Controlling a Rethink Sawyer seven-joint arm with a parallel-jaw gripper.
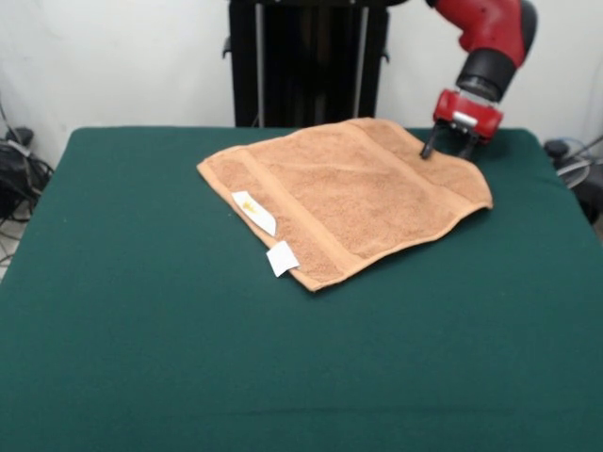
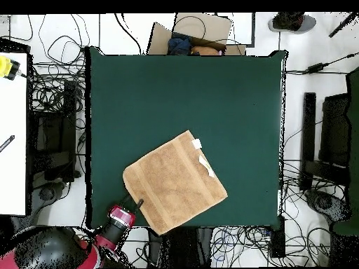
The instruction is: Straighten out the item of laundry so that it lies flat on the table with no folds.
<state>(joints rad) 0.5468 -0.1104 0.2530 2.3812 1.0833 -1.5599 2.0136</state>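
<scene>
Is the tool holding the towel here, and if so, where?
No. The tool sits at the middle of the towel's far right edge, by the table edge, but neither view shows a grip.

The towel (image 1: 344, 193) lies spread on the table (image 1: 188, 358), turned cornerwise, toward the far side nearest the robot's pedestal; its two tags (image 1: 254, 212) sit on the edge facing away from the robot; the hand (image 1: 448, 146) stands at the middle of the towel's far right edge.

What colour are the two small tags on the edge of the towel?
The tags on the orange-tan towel are white; one carries a faint yellowish mark. The front view shows them best.
</scene>
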